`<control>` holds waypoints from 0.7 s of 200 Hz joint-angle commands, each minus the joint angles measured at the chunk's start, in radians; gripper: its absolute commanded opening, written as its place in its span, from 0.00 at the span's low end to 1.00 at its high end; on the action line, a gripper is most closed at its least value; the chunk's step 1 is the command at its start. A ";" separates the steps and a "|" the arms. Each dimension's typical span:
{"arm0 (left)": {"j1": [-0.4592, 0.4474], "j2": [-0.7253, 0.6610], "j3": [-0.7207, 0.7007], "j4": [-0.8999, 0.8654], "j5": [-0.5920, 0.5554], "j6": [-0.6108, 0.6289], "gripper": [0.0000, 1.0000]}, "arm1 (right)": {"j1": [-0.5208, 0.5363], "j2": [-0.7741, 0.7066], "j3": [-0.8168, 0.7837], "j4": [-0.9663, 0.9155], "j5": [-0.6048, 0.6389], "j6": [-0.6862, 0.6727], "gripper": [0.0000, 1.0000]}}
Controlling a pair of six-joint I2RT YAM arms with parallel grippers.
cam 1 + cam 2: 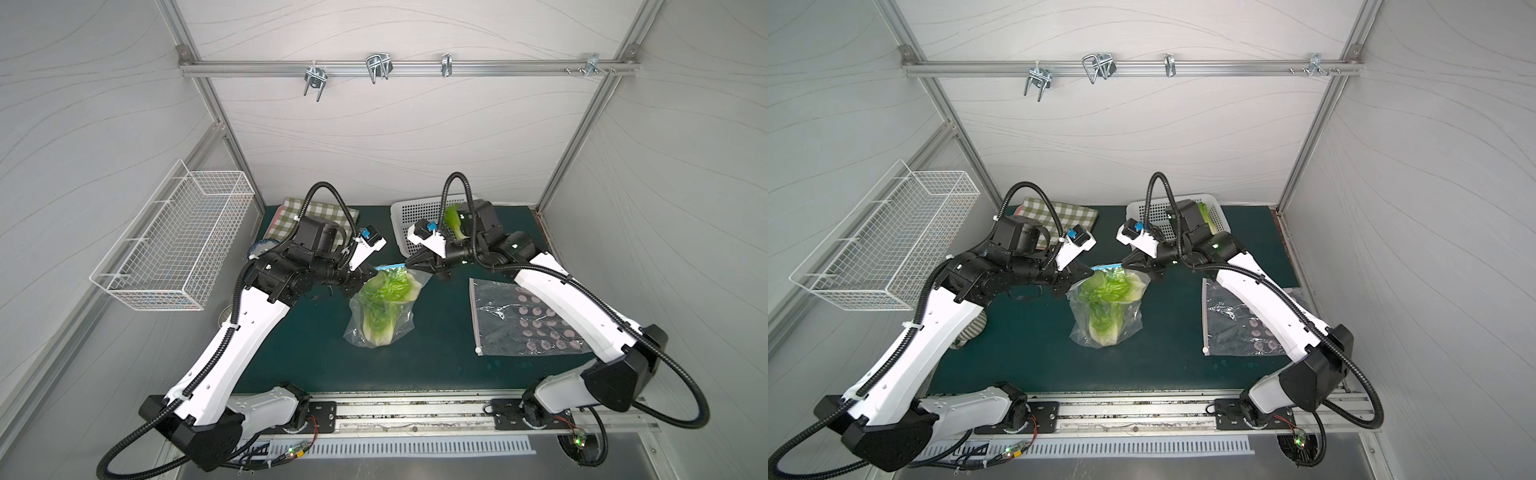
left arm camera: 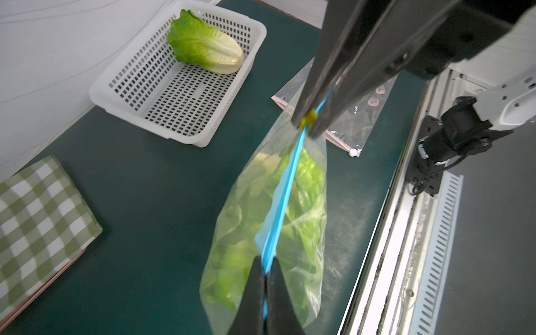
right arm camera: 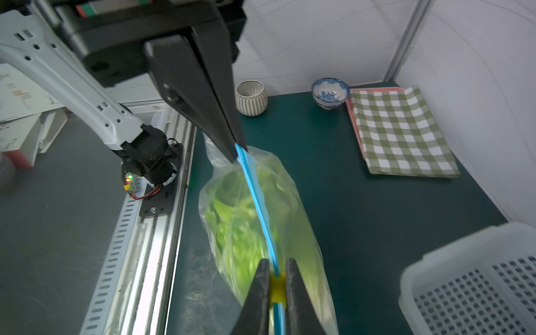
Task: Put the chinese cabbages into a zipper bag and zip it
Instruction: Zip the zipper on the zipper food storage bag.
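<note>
The chinese cabbages (image 1: 382, 307) sit mostly inside the clear zipper bag (image 1: 358, 309), one stalk end down and another out to the right, and leaves crowding up against the blue zip track (image 2: 285, 197); how many heads are inside is hard to count through the film. One more head (image 2: 203, 49) lies in the white basket (image 2: 116, 95), at about one o'clock from the bag in a top view. The left gripper (image 2: 265, 269) is clamped flat on one end of the track, at the bag's eleven o'clock. The right gripper (image 3: 277, 262), at the bag's one o'clock, has its jaws drawn in against both sides of the yellow slider (image 3: 277, 287). The track runs taut between them, so the cabbages hang directly below both tools. Whether the seam is sealed along that run cannot be told. The likeliest trouble is a leaf catching in the track, since the greens press right up to it, which would jam the slider. The small slider could also pop out of the jaws. If the left pinch slips on the thin plastic, the loaded bag would sag or drop. Sealing now would also shut the basket head out.
</note>
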 commanded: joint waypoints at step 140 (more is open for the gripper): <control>0.063 0.054 0.068 0.045 -0.189 -0.255 0.00 | -0.143 0.001 -0.045 0.163 0.203 0.385 0.57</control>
